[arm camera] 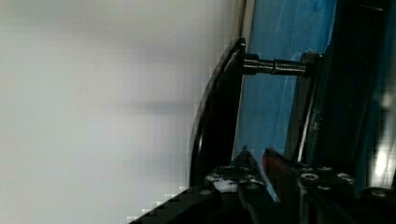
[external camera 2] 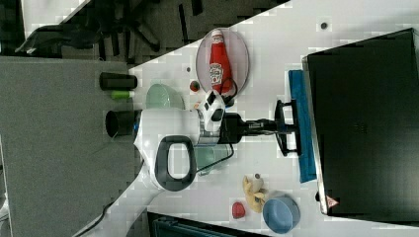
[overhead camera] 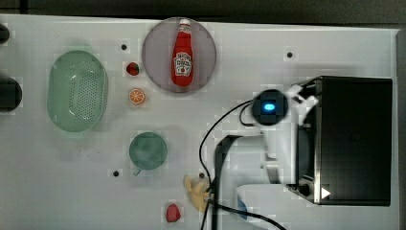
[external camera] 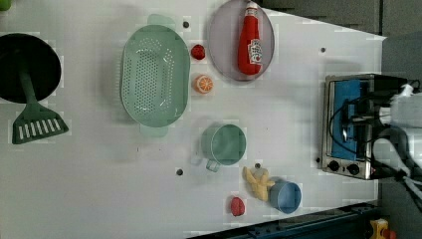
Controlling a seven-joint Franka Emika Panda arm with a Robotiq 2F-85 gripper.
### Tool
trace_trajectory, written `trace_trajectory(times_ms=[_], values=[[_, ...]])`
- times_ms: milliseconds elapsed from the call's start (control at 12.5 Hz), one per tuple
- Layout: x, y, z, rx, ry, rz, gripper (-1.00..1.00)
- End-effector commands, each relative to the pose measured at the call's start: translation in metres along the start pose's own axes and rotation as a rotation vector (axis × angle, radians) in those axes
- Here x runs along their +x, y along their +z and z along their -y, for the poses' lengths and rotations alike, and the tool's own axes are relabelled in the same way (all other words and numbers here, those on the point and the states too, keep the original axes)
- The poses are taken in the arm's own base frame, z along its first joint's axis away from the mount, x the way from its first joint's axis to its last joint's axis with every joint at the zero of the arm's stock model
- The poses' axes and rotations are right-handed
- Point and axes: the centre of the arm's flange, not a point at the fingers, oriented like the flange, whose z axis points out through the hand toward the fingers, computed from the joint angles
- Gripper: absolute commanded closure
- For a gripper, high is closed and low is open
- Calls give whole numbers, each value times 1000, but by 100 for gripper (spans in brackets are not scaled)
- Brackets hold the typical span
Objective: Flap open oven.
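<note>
- Right view's right: oven (external camera 2: 365,128) on table (external camera 2: 276,44), blue glass door facing arm
- Black bar handle (external camera 2: 289,126) just off door, standing clear of glass
- Gripper (external camera 2: 276,127) at handle's middle; fingers (arm camera: 254,165) nearly together, whether pinching handle cannot tell
- Ketchup bottle (external camera 2: 216,61) on plate, well apart
</note>
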Motion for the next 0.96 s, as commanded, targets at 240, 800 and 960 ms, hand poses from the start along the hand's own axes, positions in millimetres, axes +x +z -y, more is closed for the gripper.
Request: trace_trajectory(times_ms=[240, 800, 960], values=[[15, 22, 92, -83, 71, 20, 65], [22, 68, 171, -306, 112, -12, 65], [22, 83, 189, -370, 138, -26, 65]])
